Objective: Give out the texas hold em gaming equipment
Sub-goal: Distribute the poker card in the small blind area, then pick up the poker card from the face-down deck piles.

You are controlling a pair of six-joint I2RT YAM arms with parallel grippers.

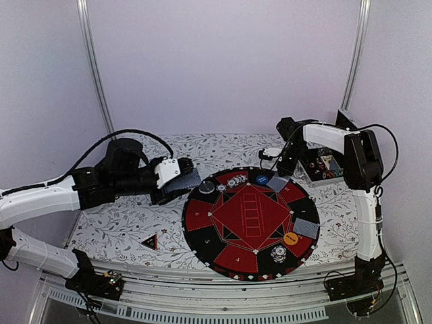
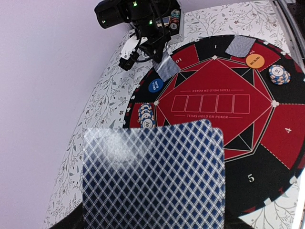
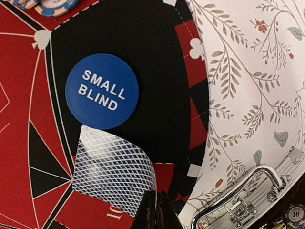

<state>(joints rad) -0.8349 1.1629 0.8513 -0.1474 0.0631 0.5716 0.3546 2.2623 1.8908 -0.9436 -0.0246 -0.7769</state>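
My left gripper [image 1: 177, 181] holds a stack of blue-backed cards [image 2: 152, 176] above the mat's left rim; the cards hide its fingers in the left wrist view. My right gripper [image 3: 157, 210] is shut on the edge of one card [image 3: 112, 169], which bends down onto the mat next to the blue SMALL BLIND disc [image 3: 101, 90]. On the mat lie another card [image 1: 306, 228], an orange disc [image 1: 291, 238], a dark disc [image 1: 206, 187] and chip stacks [image 1: 278, 254] [image 1: 236, 181]. The black-red triangle [image 1: 149, 241] lies on the cloth at the near left.
The large round red-and-black mat [image 1: 223, 253] covers the table's middle and right. An open metal case [image 1: 322, 169] with chips stands at the back right, its handle [image 3: 238, 191] close beside my right gripper. White walls and rails surround the floral tablecloth.
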